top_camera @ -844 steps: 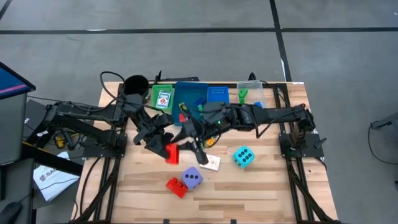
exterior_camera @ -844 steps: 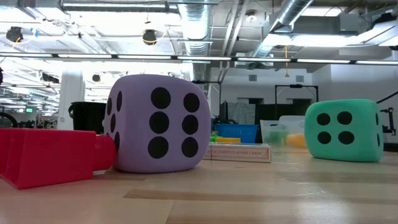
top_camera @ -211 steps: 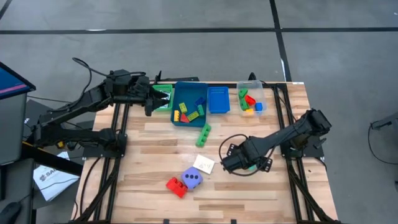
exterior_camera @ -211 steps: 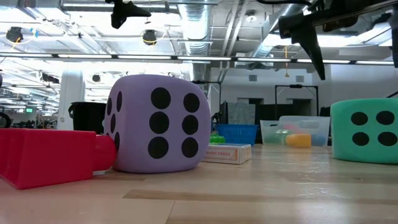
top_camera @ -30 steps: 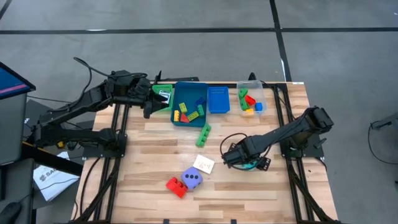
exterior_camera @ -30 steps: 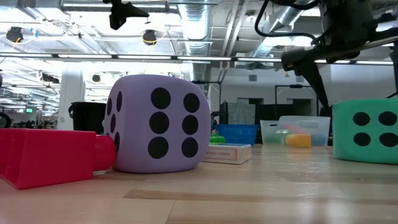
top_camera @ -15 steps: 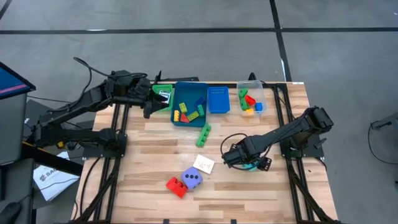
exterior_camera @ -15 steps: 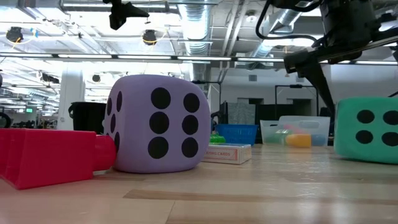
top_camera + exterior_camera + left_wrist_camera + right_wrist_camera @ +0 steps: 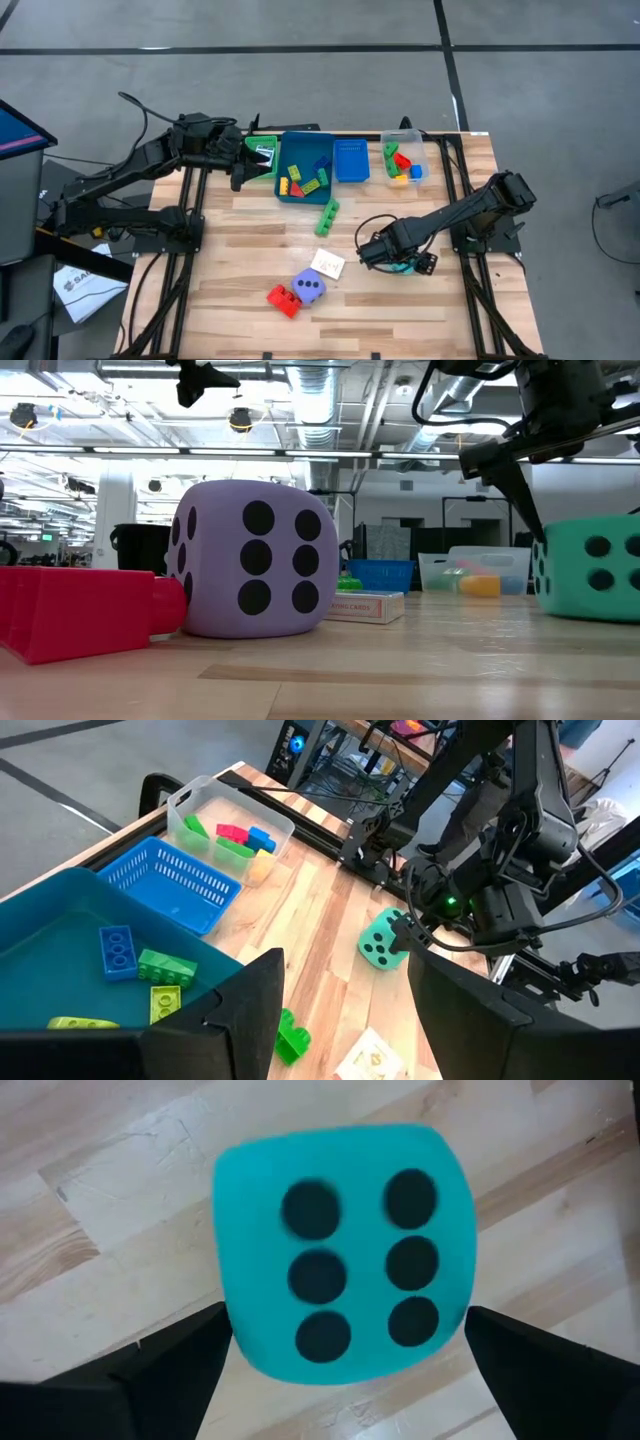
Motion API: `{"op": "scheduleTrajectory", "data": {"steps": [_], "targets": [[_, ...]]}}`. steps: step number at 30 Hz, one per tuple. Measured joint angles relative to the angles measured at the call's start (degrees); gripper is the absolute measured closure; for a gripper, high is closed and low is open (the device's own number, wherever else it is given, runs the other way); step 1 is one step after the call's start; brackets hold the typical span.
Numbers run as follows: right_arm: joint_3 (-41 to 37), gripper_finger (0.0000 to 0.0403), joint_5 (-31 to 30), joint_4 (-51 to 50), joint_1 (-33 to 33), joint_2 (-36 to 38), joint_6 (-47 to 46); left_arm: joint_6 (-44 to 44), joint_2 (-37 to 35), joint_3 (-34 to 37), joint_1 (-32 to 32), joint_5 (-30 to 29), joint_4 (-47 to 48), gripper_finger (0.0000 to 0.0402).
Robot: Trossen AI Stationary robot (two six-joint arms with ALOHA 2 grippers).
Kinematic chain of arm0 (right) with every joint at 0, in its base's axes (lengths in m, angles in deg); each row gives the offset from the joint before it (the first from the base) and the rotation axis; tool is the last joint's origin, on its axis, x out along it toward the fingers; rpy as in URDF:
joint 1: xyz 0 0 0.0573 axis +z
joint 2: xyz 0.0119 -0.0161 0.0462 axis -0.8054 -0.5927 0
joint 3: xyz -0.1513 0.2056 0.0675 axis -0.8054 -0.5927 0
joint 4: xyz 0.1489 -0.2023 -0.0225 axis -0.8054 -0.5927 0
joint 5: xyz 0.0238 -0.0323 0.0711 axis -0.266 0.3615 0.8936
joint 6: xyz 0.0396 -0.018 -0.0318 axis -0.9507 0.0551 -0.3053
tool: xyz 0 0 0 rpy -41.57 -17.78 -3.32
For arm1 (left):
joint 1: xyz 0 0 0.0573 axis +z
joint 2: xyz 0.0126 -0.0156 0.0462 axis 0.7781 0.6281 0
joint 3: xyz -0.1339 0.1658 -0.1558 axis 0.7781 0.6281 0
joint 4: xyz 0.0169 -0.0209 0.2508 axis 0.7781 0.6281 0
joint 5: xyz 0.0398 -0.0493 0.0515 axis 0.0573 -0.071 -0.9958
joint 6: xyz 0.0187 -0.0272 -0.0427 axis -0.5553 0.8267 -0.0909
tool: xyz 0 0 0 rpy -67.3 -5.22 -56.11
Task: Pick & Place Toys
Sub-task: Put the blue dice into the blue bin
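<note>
- While the right gripper (image 9: 398,257) hangs just above the teal die (image 9: 345,1250), the step in hand looks like the approach to a grasp: its fingers stand spread, one on each side of the cube and clear of it, holding nothing.
- Table (image 9: 440,300): the bare wood under those jaws carries only the die; every other loose toy lies well off to one side of them.
- Blue tray (image 9: 290,192) and clear tray (image 9: 418,160): both sit far beyond the right jaws at the table's back edge and already hold bricks, so either may be where the die goes; which one, I cannot tell.
- Left gripper (image 9: 345,1020): it waits above the green basket beside the blue tray, fingers apart and empty, with the trays ahead of it.
- Teal die, between the right jaws: a rounded-corner cube with black dots, its six-dot face turned up to the wrist camera. It looks soft and nearly fills the gap, so the next move calls for a straight descent and an even squeeze on two opposite faces.
- Purple die (image 9: 309,288): well away from the right jaws, touching a red brick (image 9: 281,298).
- Card (image 9: 328,265): flat on the wood, between the purple die and those jaws.
- Green brick (image 9: 327,216): alone, just short of the blue tray.
</note>
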Motion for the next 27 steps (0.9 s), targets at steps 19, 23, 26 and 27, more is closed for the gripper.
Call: {"op": "scheduleTrajectory", "data": {"steps": [19,23,26,27], "targets": [[0.28,0.0007,0.16,-3.95,0.02,0.04,-0.12,0.01,0.0,0.0,0.0,0.0,-0.01,0.0193],[0.31,0.0007,0.16,-5.24,0.02,0.07,0.02,0.01,0.0,0.0,-0.01,0.0,-0.01,0.0193],[0.31,0.0007,0.16,-6.01,0.02,0.05,1.05,0.01,0.0,0.0,0.01,0.0,0.0,0.0193],[0.33,0.0007,0.21,-6.01,0.02,-0.15,1.34,0.01,0.0,0.0,0.0,0.0,-0.01,0.0193]]}}
